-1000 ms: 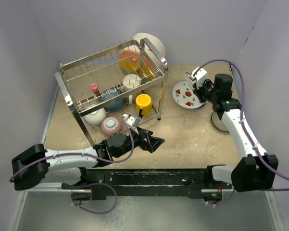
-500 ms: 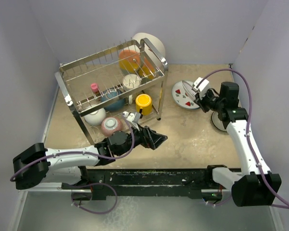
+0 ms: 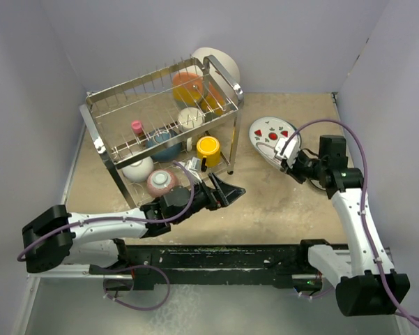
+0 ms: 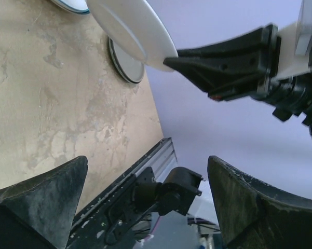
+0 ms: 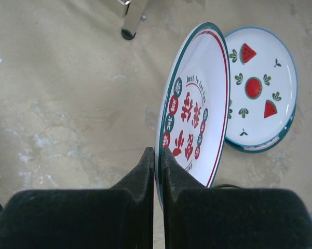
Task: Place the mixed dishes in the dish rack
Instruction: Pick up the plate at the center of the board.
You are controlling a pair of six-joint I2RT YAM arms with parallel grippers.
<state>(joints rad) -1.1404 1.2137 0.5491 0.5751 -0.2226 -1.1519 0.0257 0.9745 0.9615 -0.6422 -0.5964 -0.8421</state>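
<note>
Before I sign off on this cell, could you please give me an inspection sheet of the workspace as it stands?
Surface: mottled beige table, nothing spilled seen.
Job's things: dish rack holds a yellow cup, white bowl and dark blue bowl; red-lettered plate held up on edge; watermelon plate lies flat behind it; grey plate flat on the table.
Clutter: orange dishes and a pink piece in the rack.
Grippers: left gripper, jaws open, empty; right gripper, jaws shut on the red-lettered plate's rim.
Cables: purple cables loop off both arms; no snag seen.
Surroundings: plain pale walls on three sides.
</note>
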